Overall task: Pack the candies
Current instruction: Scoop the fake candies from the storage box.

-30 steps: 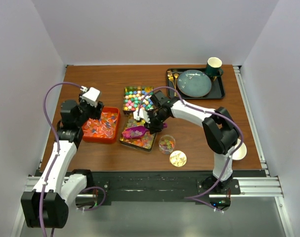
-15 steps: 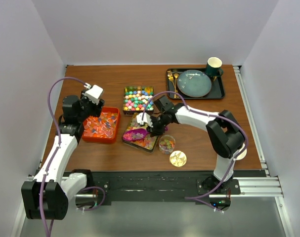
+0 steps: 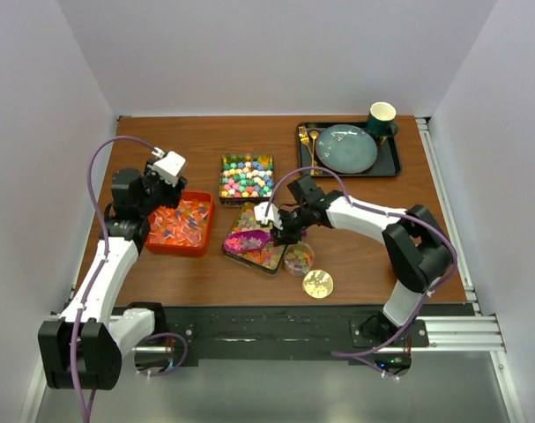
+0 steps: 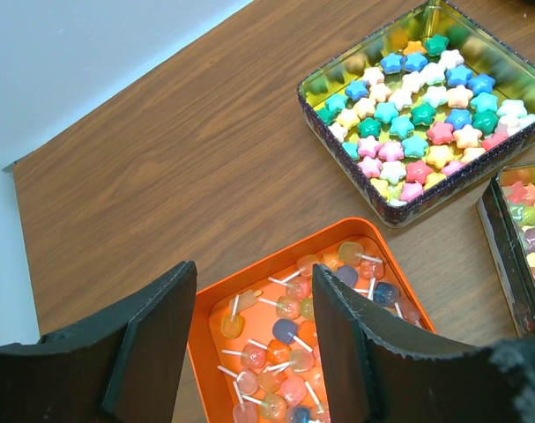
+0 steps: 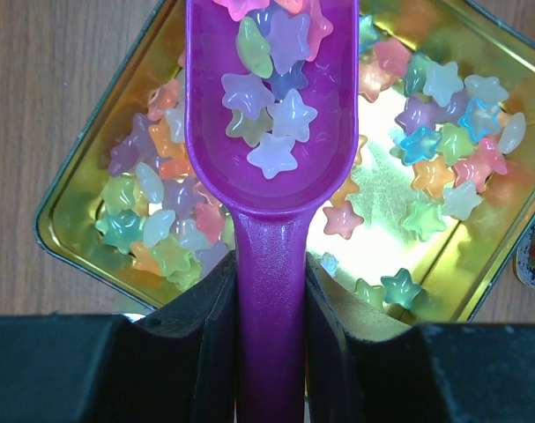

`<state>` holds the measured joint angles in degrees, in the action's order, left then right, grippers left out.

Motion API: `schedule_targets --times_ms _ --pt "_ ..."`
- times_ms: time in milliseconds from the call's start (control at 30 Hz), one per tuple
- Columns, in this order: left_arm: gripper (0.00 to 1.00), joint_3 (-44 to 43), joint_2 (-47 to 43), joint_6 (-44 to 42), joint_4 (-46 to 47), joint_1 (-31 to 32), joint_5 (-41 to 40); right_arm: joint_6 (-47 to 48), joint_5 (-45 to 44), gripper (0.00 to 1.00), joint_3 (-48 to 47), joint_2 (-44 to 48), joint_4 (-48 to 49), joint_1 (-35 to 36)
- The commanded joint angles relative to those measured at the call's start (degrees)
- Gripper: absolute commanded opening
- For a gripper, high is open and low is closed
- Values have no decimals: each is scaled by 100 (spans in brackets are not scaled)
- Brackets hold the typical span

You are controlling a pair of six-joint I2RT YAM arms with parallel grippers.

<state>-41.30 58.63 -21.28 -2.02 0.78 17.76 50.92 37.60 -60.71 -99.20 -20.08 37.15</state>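
Scoop [image 5: 269,251] on the move! Over the last second it has carried to the right across the near tin [image 5: 377,189], toward the cup, and my right elbow has swung out right with it. My left side has only shifted a touch.

Starting at the left: my left gripper [image 4: 254,295] hangs over the orange tray [image 4: 205,304] of lollipops [image 4: 285,330]. Its fingers are spread and there's nothing between them, so it's idle for now. To the right, on the far side, the far tin [image 3: 224,179] sits with its rows of opaque stars, untouched by either arm.

Now the middle, where the action is. The scoop's bowl is over the near tin with a good heap of candies [image 5: 271,119] in it, translucent stars in pink, blue and green. More of them are scattered on the tin's gold floor below. My right gripper [image 3: 283,227] is clenched hard on the scoop's purple handle, pinching it from both sides.

Further right, the cup [image 3: 297,257] waits just beside the tin's near right corner with some candies already in it. Its gold lid [image 3: 317,283] lies nearer still, off the cup.

I read this as a load scooped and on its way. Next comes the tip into that narrow cup, and any wobble will spill stars on the table.
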Motion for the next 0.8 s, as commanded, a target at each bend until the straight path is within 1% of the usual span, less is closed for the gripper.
schedule_targets --times_ms 0,133,167,200,233,267,300,367,400,433,500,567,600,667,700,733,767 --pt "60 -291 -97 -184 -35 -42 0 -152 458 0 33 313 338 -76" --pt "60 -344 -89 -228 -97 -42 -44 -660 634 0 15 418 697 -155" --pt "60 -352 -89 -236 -140 -42 -53 -984 678 0 6 445 828 -172" --pt "60 -379 -80 -236 -167 -42 -53 -1239 695 0 24 489 1256 -216" --pt "60 -440 -71 -245 -193 -42 -53 -1886 713 0 24 550 1504 -260" --pt "60 -467 -62 -254 -237 -42 -79 -2206 748 0 6 577 1741 -295" --pt "60 -502 -54 -254 -255 -42 -88 -2470 713 0 -20 612 2170 -339" --pt "60 -520 -27 -263 -255 -51 -176 -3066 460 0 76 787 2629 -357" --pt "60 -537 -27 -254 -255 -51 -194 -3218 371 0 111 849 3006 -348" --pt "60 -528 -27 -245 -264 -51 -211 -3341 275 0 129 876 3088 -357" --pt "61 -537 -18 -228 -281 -51 -185 -3483 160 0 59 911 2949 -348" --pt "62 -511 -18 -219 -247 -51 -54 -3239 177 0 59 1025 2686 -348" --pt "62 -476 -36 -202 -194 -51 -10 -3028 194 0 59 1199 2162 -374" --pt "64 -266 -80 -96 96 -51 43 -2466 203 0 146 1437 1729 -453" --pt "65 -178 -97 -44 123 -51 70 -2237 186 0 147 1647 1161 -558" --pt "65 -3 -141 70 471 -51 105 -2000 107 0 138 1736 911 -612" --pt "65 77 -159 132 536 -51 192 -1963 89 0 112 1789 691 -699"
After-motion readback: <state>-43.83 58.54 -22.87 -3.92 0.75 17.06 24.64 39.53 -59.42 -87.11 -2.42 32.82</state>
